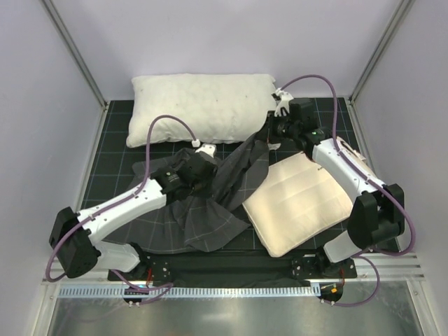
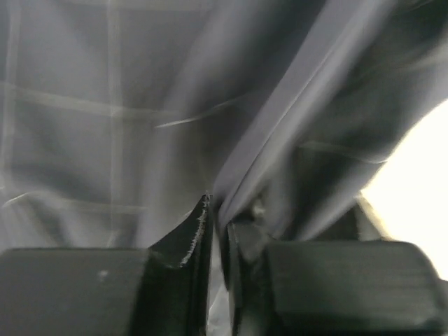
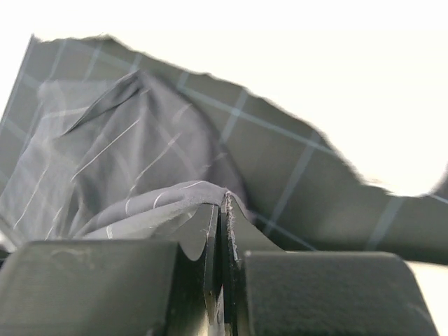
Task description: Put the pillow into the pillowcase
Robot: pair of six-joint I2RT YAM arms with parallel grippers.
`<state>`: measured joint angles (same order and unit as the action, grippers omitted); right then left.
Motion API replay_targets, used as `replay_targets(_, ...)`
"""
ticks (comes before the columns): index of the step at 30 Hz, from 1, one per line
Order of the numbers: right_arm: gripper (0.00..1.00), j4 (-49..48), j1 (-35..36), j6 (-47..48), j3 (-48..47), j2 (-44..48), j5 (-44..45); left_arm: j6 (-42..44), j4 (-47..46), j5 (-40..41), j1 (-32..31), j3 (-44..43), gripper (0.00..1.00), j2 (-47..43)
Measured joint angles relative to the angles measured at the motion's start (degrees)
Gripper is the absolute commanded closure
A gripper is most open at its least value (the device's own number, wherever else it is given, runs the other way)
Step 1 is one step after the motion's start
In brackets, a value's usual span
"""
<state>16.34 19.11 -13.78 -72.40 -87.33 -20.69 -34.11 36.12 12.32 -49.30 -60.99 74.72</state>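
The dark grey grid-patterned pillowcase (image 1: 210, 213) lies rumpled across the middle-left of the mat, one corner pulled up toward the back right. The cream quilted pillow (image 1: 301, 203) lies flat at the front right, outside the case and partly under its edge; no bear print shows. My left gripper (image 1: 210, 164) is shut on a fold of the pillowcase (image 2: 105, 140), with cloth between its fingertips (image 2: 218, 210). My right gripper (image 1: 273, 131) is shut on the raised edge of the pillowcase (image 3: 140, 140), pinched at its fingertips (image 3: 222, 203).
A larger plain white lumpy pillow (image 1: 203, 108) lies along the back of the black gridded mat (image 1: 115, 150), close behind my right gripper. Metal frame posts stand at both back corners. A metal rail (image 1: 231, 290) runs along the near edge.
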Motion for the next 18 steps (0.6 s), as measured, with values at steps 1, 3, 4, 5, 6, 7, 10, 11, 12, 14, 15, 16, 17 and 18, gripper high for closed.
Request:
replay_targets(1, 0.96, 0.0, -1.3, 0.1, 0.0, 0.0, 0.2, 0.2, 1.5, 1.6, -0.1, 0.3, 0.77, 0.8)
replay_targets(3, 0.96, 0.0, -2.8, 0.1, 0.0, 0.2, 0.9, 0.1, 3.3, 3.9, -0.1, 1.2, 0.71, 1.8)
replay_targets(4, 0.96, 0.0, -3.5, 0.1, 0.0, 0.5, 1.0, 0.0, 4.1, 5.3, -0.1, 1.7, 0.67, 2.5)
replay_targets(5, 0.96, 0.0, -3.9, 0.1, 0.1, 0.9, 1.0, -0.1, 4.8, 6.5, -0.1, 2.1, 0.65, 3.4)
replay_targets(6, 0.96, 0.0, -4.0, 0.1, 0.2, 1.4, 1.0, -0.3, 5.3, 7.7, -0.1, 2.4, 0.64, 4.5)
replay_targets(7, 0.96, 0.0, -4.0, 0.1, 0.4, 2.1, 0.9, -0.4, 5.6, 8.6, -0.1, 2.7, 0.65, 5.8)
replay_targets(10, 0.96, 0.0, -3.6, 0.1, 1.0, 4.5, 0.3, -1.2, 5.7, 10.3, -0.4, 3.2, 0.63, 9.3)
replay_targets(11, 0.96, 0.0, -3.4, 0.2, 1.0, 5.2, 0.1, -1.5, 5.7, 10.6, -0.8, 3.5, 0.62, 9.7)
replay_targets(12, 0.96, 0.0, -3.4, 0.3, 1.0, 5.7, 0.0, -1.7, 5.7, 10.9, -1.3, 3.7, 0.61, 9.7)
replay_targets(14, 0.96, 0.0, -3.4, 0.7, 0.9, 6.1, 0.3, -1.8, 5.5, 10.8, -2.4, 3.7, 0.58, 9.1)
replay_targets(15, 0.96, 0.0, -3.5, 1.0, 0.9, 6.1, 0.4, -1.9, 5.4, 10.4, -3.0, 3.7, 0.56, 8.7)
replay_targets(16, 0.96, 0.1, -3.7, 1.2, 0.9, 5.9, 0.6, -1.9, 5.3, 9.8, -3.4, 3.7, 0.52, 8.2)
replay_targets(17, 0.96, 0.1, -4.0, 1.2, 0.9, 5.8, 0.6, -1.9, 5.2, 9.3, -3.9, 3.7, 0.51, 7.7)
replay_targets(18, 0.96, 0.1, -4.4, 1.2, 0.9, 5.6, 0.6, -2.1, 5.1, 9.1, -4.2, 3.7, 0.5, 7.4)
